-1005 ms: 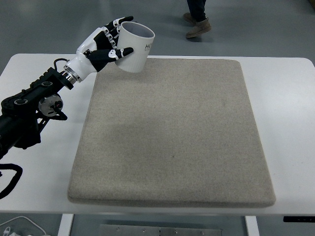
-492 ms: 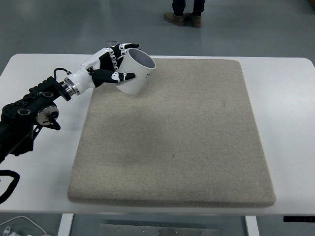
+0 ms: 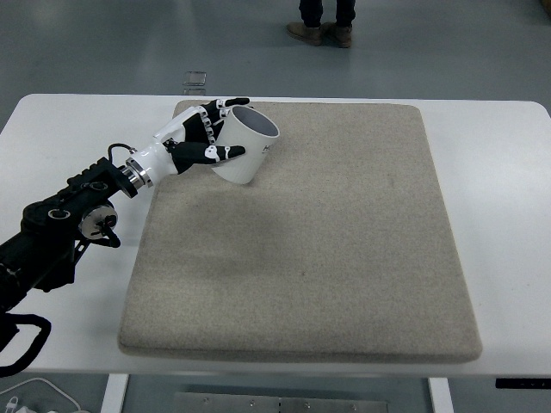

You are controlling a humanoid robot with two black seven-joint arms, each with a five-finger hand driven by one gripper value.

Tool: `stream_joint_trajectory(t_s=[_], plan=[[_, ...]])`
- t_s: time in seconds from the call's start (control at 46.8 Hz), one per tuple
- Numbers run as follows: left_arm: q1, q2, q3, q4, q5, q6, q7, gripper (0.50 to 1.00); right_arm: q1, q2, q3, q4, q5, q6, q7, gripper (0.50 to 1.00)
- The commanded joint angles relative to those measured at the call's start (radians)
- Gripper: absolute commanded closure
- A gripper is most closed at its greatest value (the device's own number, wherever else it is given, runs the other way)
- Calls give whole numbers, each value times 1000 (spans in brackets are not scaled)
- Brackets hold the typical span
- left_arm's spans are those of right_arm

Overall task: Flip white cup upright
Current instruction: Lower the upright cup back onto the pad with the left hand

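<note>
The white cup (image 3: 247, 146) is near the back left of the grey mat (image 3: 301, 232), mouth up and tilted slightly to the right, its base at or just above the mat. My left hand (image 3: 211, 133) is wrapped around the cup's left side, thumb across the front and fingers (image 3: 225, 103) over the back rim. Its black arm runs down to the picture's left edge. The right arm is out of view.
The mat lies on a white table (image 3: 499, 172). A person's feet (image 3: 320, 30) stand on the floor beyond the table's far edge. A small clear object (image 3: 195, 80) lies on the floor by the back edge.
My left hand has carried the cup down and to the right, from above the mat's back left corner onto the mat. The cup has stayed mouth up.
</note>
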Motion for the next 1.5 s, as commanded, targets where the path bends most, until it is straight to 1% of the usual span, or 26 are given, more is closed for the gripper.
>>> stream_joint_trajectory(t_s=[0.0, 0.171, 0.278, 0.428, 0.535, 0.62, 0.749, 0.77, 0.791, 0.813, 0.92, 0.941, 1.005, 1.048, 1.476], plan=[[0, -25, 0, 21, 1, 0, 0, 829, 1, 0, 2, 0, 0, -1, 0, 570], [0, -53, 2, 34, 1, 0, 0, 825, 0, 0, 2, -1, 2, -1, 1, 570], [0, -53, 3, 34, 1, 0, 0, 823, -2, 0, 1, -1, 2, -1, 0, 570], [0, -53, 2, 34, 1, 0, 0, 797, -2, 0, 1, -1, 2, -1, 1, 570], [0, -53, 2, 34, 1, 0, 0, 752, -2, 0, 1, -1, 2, -1, 1, 570], [0, -53, 13, 34, 1, 0, 0, 688, -2, 0, 1, -1, 2, -1, 1, 570], [2, -48, 19, 34, 4, 0, 0, 639, -2, 0, 1, -1, 2, -1, 1, 570], [2, -48, 19, 34, 3, 0, 0, 600, -2, 0, 1, -1, 2, -1, 1, 570], [2, -47, 17, 34, 3, 0, 0, 575, -2, 0, 1, -1, 2, -1, 1, 570], [2, -47, 17, 34, 3, 0, 0, 566, -2, 0, 1, -1, 2, -1, 1, 570], [2, -43, 8, 33, 1, 0, 0, 555, -2, 0, 1, -1, 2, -1, 0, 570], [2, -42, 6, 33, 1, 0, 0, 542, -2, 0, 1, -1, 2, -1, 0, 570], [4, -40, 2, 33, 1, 0, 0, 529, -2, 0, 1, -1, 2, -1, 1, 570], [2, -40, 0, 33, 0, 0, 0, 512, -2, 0, 1, -1, 2, -1, 1, 570], [-6, -25, -4, 24, -5, 0, 0, 508, -2, 0, 2, -1, 2, -1, 1, 570]])
